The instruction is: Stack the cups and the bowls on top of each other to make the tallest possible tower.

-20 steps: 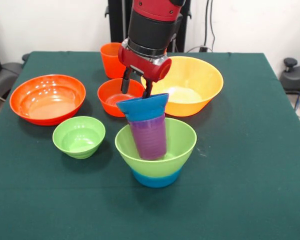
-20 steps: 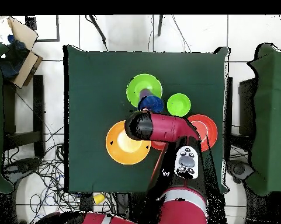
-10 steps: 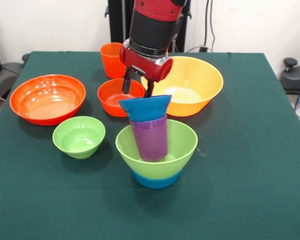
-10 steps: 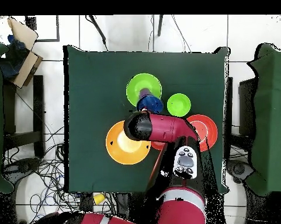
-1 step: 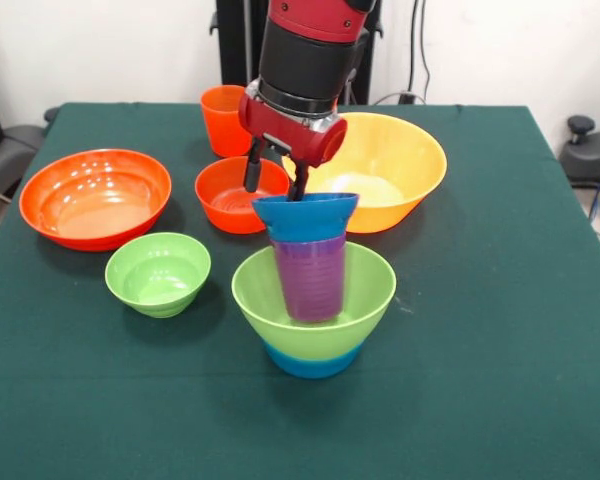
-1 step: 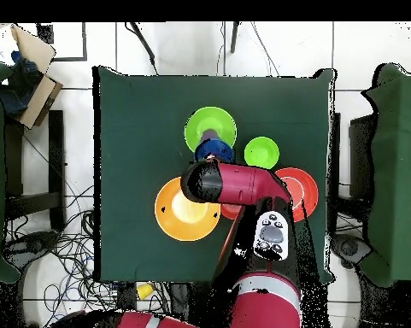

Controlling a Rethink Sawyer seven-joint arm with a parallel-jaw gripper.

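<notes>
Front view: the end effector (image 5: pixel 273 186) is open at the rim of a glossy dark blue plastic bowl (image 5: pixel 305 217) seated on the purple tapered plastic cup (image 5: pixel 312 278) — inside the light green bowl (image 5: pixel 360 300), at 6 o'clock from the large yellow-orange bowl (image 5: pixel 400 150). Placing step, I judge; the gripper is already open.

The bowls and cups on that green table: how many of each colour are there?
Orange-red: 3, large bowl, medium bowl, cup
Yellow-orange: 1, large bowl
Light green: 2, small bowl, big bowl in the stack
Blue: 2, dark bowl on top, light bowl at the base
Purple: 1, cup
Total: 9
</notes>
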